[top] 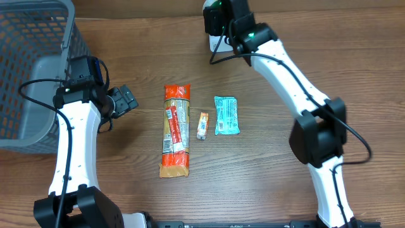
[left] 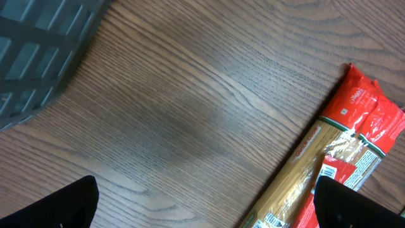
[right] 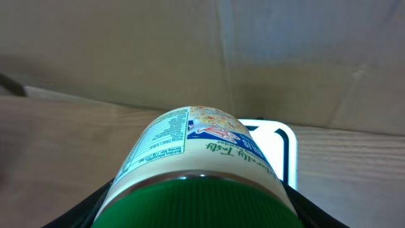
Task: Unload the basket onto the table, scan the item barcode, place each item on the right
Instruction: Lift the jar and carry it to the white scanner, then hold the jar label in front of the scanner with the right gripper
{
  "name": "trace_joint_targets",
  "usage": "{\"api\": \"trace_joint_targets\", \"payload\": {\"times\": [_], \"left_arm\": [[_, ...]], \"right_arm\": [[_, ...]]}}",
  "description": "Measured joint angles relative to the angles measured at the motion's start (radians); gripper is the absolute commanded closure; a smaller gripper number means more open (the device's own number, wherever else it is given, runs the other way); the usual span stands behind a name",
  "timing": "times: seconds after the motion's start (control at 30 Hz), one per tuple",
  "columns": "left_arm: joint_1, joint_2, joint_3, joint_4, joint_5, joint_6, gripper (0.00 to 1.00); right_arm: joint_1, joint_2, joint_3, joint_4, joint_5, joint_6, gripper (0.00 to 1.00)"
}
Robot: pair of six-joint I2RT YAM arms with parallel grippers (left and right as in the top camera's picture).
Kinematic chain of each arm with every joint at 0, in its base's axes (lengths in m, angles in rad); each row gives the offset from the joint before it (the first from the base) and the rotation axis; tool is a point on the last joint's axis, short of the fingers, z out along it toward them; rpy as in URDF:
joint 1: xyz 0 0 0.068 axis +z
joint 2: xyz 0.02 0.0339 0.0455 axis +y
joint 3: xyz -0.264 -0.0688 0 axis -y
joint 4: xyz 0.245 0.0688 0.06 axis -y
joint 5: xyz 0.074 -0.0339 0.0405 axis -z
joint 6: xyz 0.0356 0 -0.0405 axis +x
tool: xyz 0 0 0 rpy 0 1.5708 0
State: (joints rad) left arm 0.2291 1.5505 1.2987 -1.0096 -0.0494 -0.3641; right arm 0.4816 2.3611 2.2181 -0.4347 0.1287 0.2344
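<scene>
Green ribbed lid [right: 196,206] fills the bottom of the rt wrist view, capping a round canister [right: 190,142] w/ glossy printed label. The right gripper [right: 199,215] clamps it, jaws partly spread. Flat white scanner [right: 283,152] sits just behind, right of centre; cardboard [right: 126,44] spans the top.

Left wrist: left gripper [left: 209,212] gapes wide, nothing btwn its black fingertips [left: 66,202], over wood-grain table [left: 177,114]. Crinkly red-orange spaghetti pack [left: 345,145] at right, grey slatted basket [left: 38,44] upper left.

Overhead: canister held at top centre by the scanner; small orange packet [top: 202,125] and teal pouch [top: 226,115] lie mid-frame.
</scene>
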Motion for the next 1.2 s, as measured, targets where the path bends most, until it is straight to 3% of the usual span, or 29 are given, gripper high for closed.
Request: {"api": "trace_joint_targets", "payload": {"times": [0.27,0.43,0.67,0.83,1.2], "left_arm": [[0.000,0.000,0.000,0.000,0.000,0.000,0.00],[0.000,0.000,0.000,0.000,0.000,0.000,0.00],[0.000,0.000,0.000,0.000,0.000,0.000,0.00],[0.000,0.000,0.000,0.000,0.000,0.000,0.00],[0.000,0.000,0.000,0.000,0.000,0.000,0.00]], "right_arm": [[-0.026,0.141,-0.003,0.274,0.016,0.013,0.96],[-0.043,0.172,-0.003,0.386,0.020,0.123,0.96],[-0.055,0.209,-0.003,0.463,0.021,0.264,0.96],[-0.057,0.232,-0.003,0.528,0.023,0.294,0.96],[-0.066,0.256,-0.003,0.496,0.055,0.312,0.96]]}}
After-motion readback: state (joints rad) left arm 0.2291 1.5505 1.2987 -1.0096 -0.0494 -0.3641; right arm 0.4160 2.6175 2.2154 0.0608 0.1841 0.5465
